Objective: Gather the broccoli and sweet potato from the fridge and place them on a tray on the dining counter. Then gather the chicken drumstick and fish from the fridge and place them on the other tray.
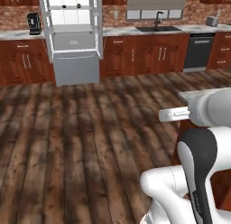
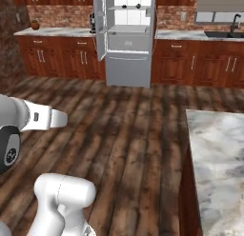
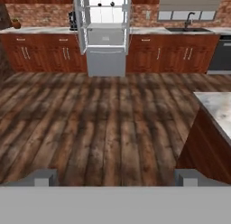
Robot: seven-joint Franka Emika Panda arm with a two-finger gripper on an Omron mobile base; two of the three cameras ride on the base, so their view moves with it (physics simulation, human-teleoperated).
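The fridge stands across the room at the far wall with both doors swung open, also in the left base view and right base view. Its lit shelves hold two small dark items, too far off to identify. The broccoli, sweet potato, chicken drumstick and fish cannot be made out at this distance, and the trays are out of view. A corner of the marble dining counter lies at my right. My gripper is open, its fingertips wide apart over the floor with nothing between them.
Dark wood floor stretches between me and the fridge. Red-brown cabinets line the far wall, with a coffee machine, a sink and a dishwasher. A small round orange object sits on the left worktop.
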